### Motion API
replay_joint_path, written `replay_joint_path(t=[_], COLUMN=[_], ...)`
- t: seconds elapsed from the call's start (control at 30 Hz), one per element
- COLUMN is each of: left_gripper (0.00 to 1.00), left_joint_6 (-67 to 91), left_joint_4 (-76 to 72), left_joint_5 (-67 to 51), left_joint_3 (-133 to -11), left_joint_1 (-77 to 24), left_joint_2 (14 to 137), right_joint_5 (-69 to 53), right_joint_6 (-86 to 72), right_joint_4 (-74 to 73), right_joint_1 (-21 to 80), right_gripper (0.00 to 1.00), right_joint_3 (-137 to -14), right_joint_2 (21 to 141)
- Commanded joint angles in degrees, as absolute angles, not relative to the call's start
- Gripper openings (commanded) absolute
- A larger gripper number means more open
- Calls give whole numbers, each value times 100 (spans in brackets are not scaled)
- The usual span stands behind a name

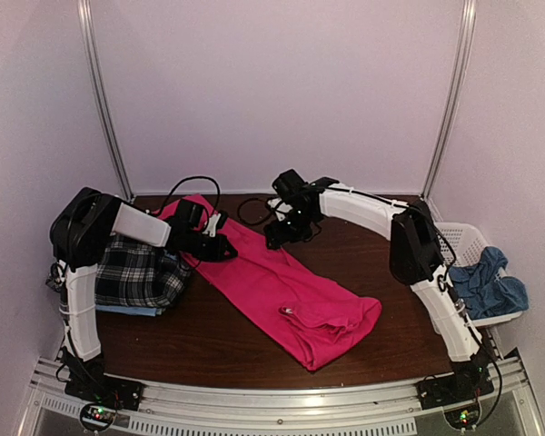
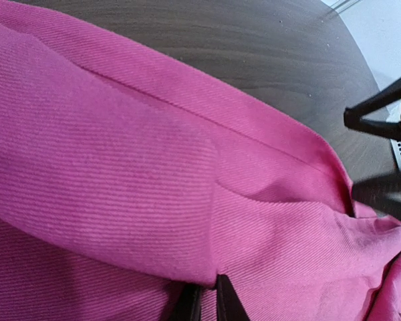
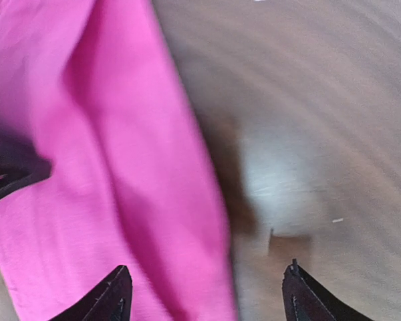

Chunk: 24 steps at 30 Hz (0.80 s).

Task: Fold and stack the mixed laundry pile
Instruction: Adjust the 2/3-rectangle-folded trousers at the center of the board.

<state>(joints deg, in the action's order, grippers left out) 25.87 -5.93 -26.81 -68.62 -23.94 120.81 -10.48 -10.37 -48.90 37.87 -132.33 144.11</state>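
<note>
Stretching diagonally from far left to near right, the hot-pink cloth trousers (image 1: 274, 289) are pinched by the almost closed left gripper (image 2: 202, 304), while the right gripper (image 3: 207, 289) is wide open and empty.

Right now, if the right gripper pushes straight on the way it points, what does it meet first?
Likely the pink trousers: the right gripper points down over their edge, bare table beside. Depth is unclear.
</note>
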Motion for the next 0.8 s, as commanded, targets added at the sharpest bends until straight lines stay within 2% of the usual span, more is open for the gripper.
replay_joint_path(t=[0.0,0.17,0.37,0.6,0.77], left_gripper=[10,10,10,10,10], left_joint_6=[2593,2600,2653,2710,2694], left_joint_4=[-114,-90,-145,-80,-35], left_joint_5=[-2224,-2187,-2180,-2066,-2006], left_joint_3=[-6840,-6846,-6831,-6856,-6864], left_joint_1=[-2259,-2259,-2259,-2179,-2145], left_joint_2=[12453,12458,12463,12480,12477], right_joint_5=[-857,-199,389,659,788], right_joint_6=[-1146,-729,-800,-790,-755], right_joint_4=[-5137,-5811,-5671,-6055,-6133], right_joint_1=[3985,4127,4108,4082,4042], right_gripper=[79,79,76,74,73], right_joint_3=[-13448,-13720,-12646,-12471,-11674], right_joint_2=[14432,14826,14265,14175,13678])
